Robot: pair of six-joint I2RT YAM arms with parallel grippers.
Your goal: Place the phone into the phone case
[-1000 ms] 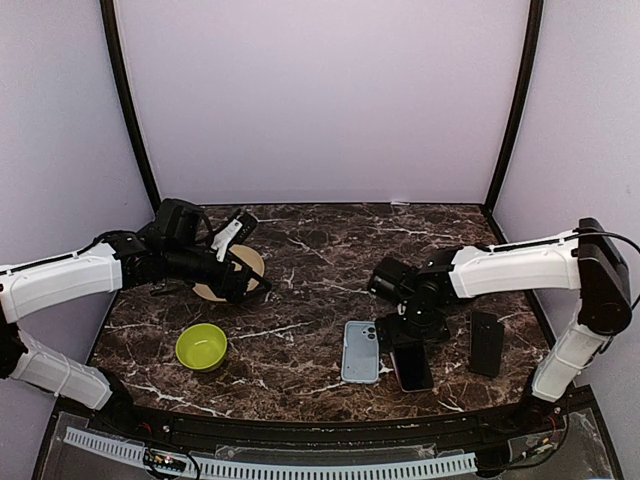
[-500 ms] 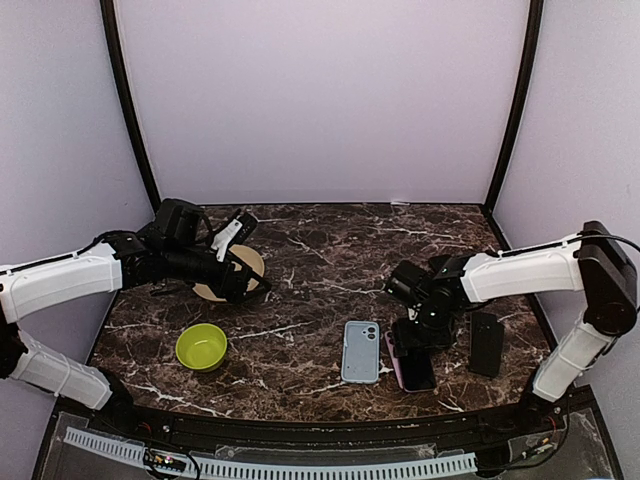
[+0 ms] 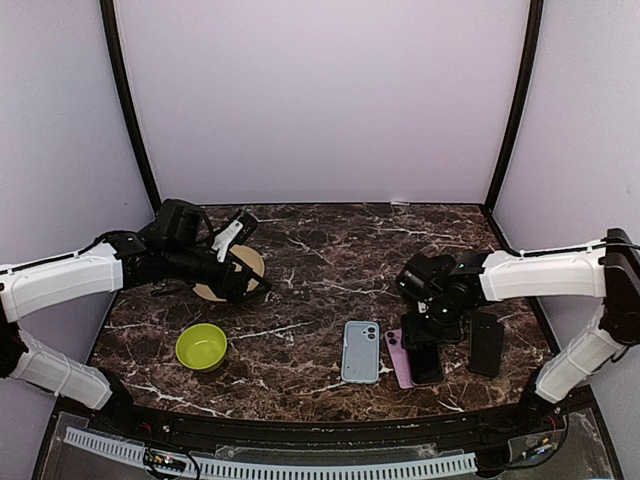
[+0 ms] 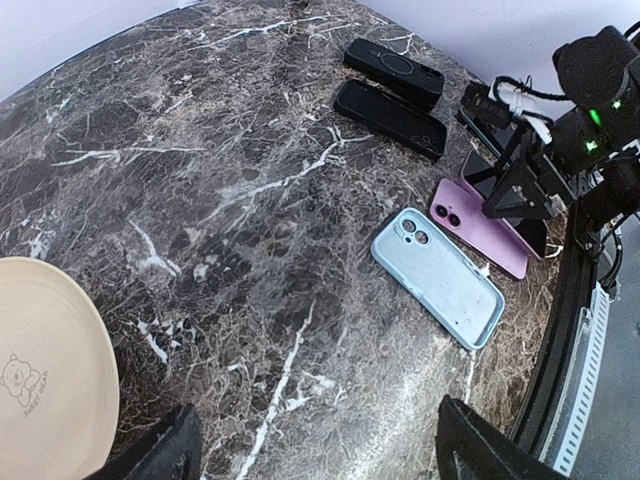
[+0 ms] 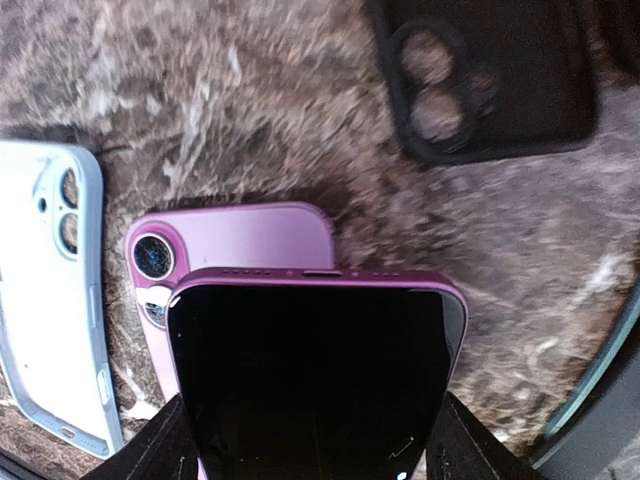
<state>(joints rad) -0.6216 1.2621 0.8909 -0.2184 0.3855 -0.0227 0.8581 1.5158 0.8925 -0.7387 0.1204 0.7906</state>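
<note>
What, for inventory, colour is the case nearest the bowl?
The case is light blue, clearest in the left wrist view.

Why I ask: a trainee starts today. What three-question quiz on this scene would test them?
1. True or false: the right hand grips the phone between its fingers.
2. Multiple choice: in the top view, what lies on the table just left of the pink phone? A) a light blue case B) a green bowl C) a black case
3. Fill in: the left hand holds nothing and its fingers stand ___.

Key: 1 true; 2 A; 3 open.
</note>
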